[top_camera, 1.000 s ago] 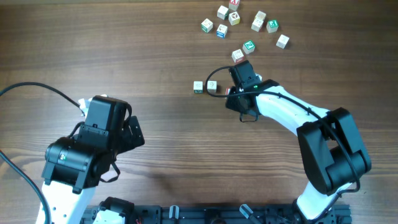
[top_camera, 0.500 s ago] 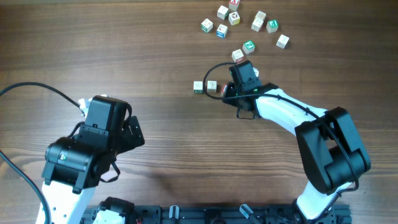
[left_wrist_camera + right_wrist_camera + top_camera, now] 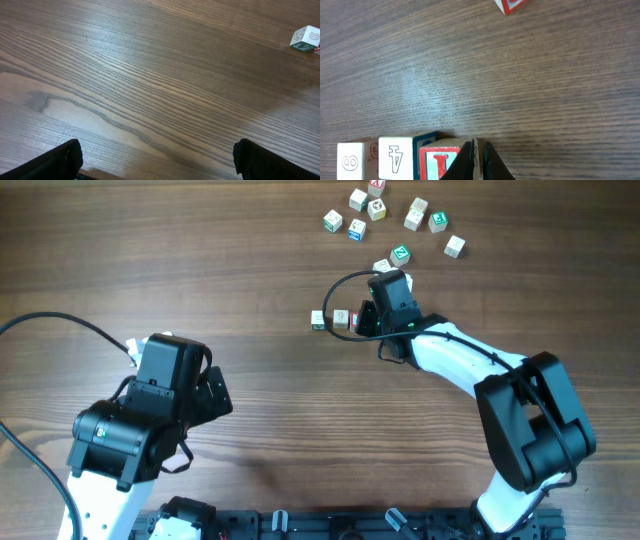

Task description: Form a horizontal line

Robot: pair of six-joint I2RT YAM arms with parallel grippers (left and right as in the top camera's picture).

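Three wooden letter blocks form a row: a "6" block (image 3: 355, 160), a "4" block (image 3: 395, 156) and a red "I" block (image 3: 437, 162), with a gap between the "6" block and the "4" block. In the overhead view the "6" block (image 3: 317, 320) and the "4" block (image 3: 341, 318) show, and the red block is mostly hidden under my right gripper (image 3: 365, 318). My right gripper (image 3: 479, 160) is shut, with its tips at the red block's right end. My left gripper (image 3: 157, 162) is open and empty over bare wood at the table's lower left (image 3: 215, 395).
Several loose blocks (image 3: 380, 210) lie scattered at the back right, the nearest being a green one (image 3: 400, 254) and a pale one (image 3: 382, 267). A red-edged block (image 3: 512, 5) shows at the top of the right wrist view. A green and white block (image 3: 306, 39) is in the left wrist view.
My right gripper has moved up and left toward the row, ending against its right end. The left arm has not moved.
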